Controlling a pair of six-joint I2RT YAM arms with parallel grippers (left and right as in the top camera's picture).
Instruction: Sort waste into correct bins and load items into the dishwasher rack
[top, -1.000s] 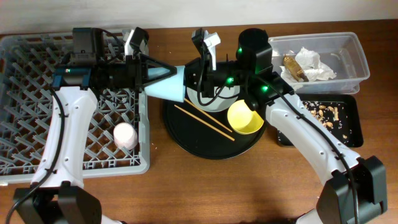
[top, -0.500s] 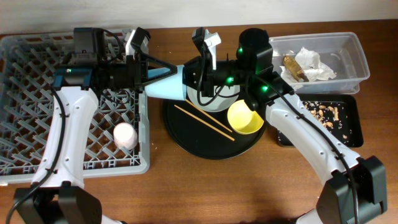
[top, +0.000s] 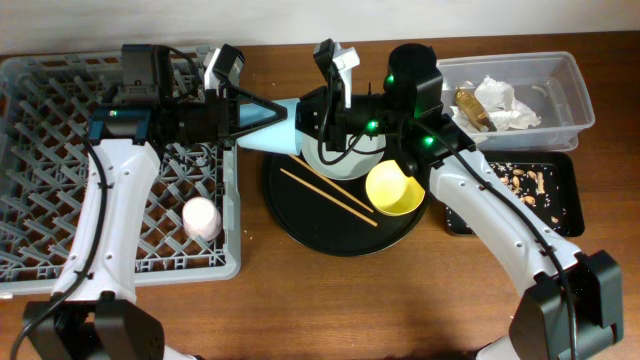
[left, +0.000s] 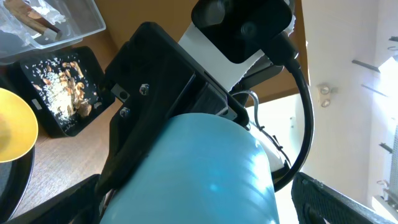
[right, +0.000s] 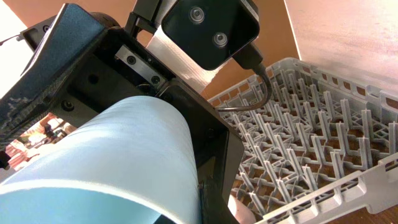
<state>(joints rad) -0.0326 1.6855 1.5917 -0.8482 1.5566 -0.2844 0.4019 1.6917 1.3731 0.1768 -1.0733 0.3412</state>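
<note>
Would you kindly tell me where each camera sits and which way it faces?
Overhead: fixed above, looking straight down; left arm, right arm, left hand opposite right hand.
Left wrist: on the left arm, facing the right hand; own fingers low.
Right wrist: on the right arm, facing the left hand and the grey pegged plastic rack; own fingers low.
Shared: both wrist views show the light blue plastic cup.
</note>
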